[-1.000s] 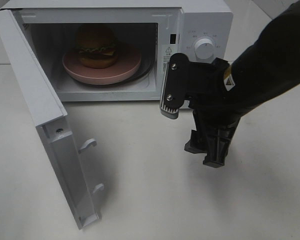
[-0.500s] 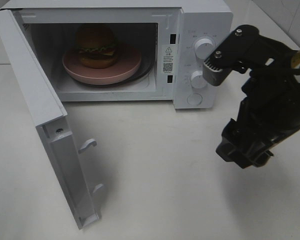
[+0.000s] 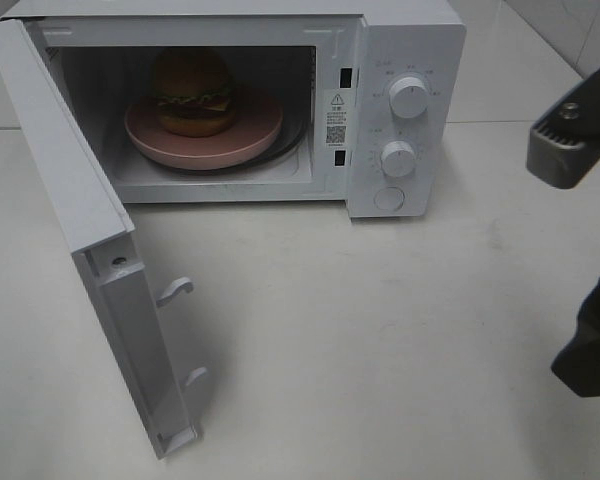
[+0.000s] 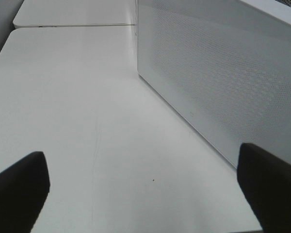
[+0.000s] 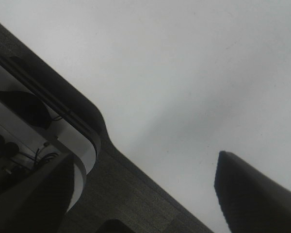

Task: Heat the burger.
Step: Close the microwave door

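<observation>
since half a second ago the right gripper [image 3: 572, 262] has swung away from the microwave [image 3: 410, 40], from just in front of its knobs out to the far right edge of the high view. the burger, the plate and the door have not shifted.

in the high view, the burger [image 3: 192, 92] sits upright on the pink plate [image 3: 252, 140] inside the microwave's cavity. the door [image 3: 70, 200] stands wide open at the microwave's left side, with its two latch hooks [image 3: 175, 290] facing out. the two knobs [image 3: 408, 97] and the round button [image 3: 388, 198] on the microwave's panel are uncovered. the right gripper is well apart from the microwave and partly cut off; one grey-tipped finger [image 3: 560, 155] is high and the other is low, so the jaws stand wide with nothing between them. the white table [image 3: 330, 330] in front of the microwave carries only the door's shadow.

in the left wrist view, the left gripper [image 4: 145, 194] hangs over the table beside the perforated outer face of the microwave's open door. its two dark fingertips [image 4: 19, 189] are far apart and hold nothing.

in the right wrist view, the right gripper's jaws are again wide and empty over a pale surface. a dark band [image 5: 116, 160] with a rounded corner crosses below them; what it is i cannot tell. the microwave is out of this view.
</observation>
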